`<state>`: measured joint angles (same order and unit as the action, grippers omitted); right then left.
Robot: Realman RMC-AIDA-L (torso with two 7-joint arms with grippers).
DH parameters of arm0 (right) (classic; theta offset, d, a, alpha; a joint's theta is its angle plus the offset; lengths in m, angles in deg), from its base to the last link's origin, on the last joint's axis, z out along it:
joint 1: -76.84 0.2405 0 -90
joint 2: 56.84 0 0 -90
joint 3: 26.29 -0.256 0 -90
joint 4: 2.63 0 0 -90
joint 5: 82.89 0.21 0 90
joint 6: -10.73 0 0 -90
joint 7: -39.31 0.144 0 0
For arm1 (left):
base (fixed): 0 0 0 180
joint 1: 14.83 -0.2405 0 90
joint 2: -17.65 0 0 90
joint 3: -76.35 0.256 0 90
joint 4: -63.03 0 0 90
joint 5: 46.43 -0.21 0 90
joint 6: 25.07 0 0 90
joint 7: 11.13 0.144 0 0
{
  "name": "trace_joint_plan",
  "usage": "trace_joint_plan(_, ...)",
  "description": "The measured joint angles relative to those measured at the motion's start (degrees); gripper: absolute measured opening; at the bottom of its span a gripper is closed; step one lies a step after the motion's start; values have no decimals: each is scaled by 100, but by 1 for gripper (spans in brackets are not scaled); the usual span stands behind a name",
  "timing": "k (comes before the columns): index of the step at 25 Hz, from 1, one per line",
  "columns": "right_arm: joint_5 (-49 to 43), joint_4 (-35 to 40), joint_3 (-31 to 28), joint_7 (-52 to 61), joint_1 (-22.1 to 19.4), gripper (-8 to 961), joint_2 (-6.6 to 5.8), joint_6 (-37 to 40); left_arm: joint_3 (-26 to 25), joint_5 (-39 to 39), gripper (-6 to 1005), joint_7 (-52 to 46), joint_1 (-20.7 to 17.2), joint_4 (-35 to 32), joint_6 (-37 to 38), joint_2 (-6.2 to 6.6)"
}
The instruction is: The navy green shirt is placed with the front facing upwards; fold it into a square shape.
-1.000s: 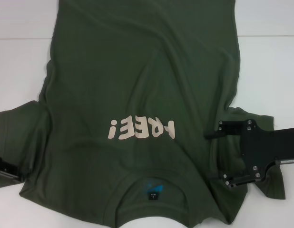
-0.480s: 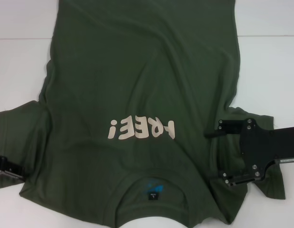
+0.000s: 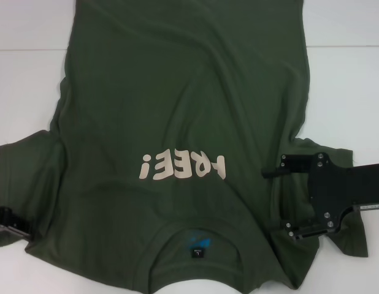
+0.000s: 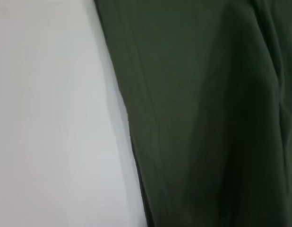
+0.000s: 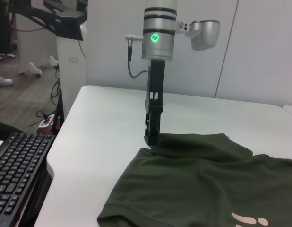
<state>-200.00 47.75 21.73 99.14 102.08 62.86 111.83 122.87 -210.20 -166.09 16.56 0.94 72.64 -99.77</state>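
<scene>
Clearly spread wide, right gripper [image 3: 274,202] fingers straddling the right sleeve; left gripper [image 5: 151,138] at the left sleeve's edge, finger state impossible to tell. Beyond both, navy green shirt [image 3: 183,110] flat on the white tabletop [image 3: 343,86], collar nearest, hem stretching straight away.

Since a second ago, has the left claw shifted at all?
Yes. In the head view the left claw has slid toward the near table edge, along the sleeve hem of the navy green shirt, whose FREE! lettering has not moved.
</scene>
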Motion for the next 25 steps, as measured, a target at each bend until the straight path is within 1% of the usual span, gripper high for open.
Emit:
trace_joint_plan(4, 7, -38, -15, 4, 20, 855, 0, -10, 136, -1, 782, 4, 26, -4, -54, -10)
trace_joint_plan(9, 7, -58, -23, 7, 25, 855, 10, -12, 99, -6, 557, -18, 57, -184, 38, 11)
trace_joint_plan(20, 16, -132, -41, 11, 46, 854, 9, -13, 138, -6, 349, -10, 88, -168, 29, 46)
trace_joint_plan(25, 21, -132, -48, 18, 76, 854, 9, -12, 166, -6, 152, 43, 71, -180, 1, 21)
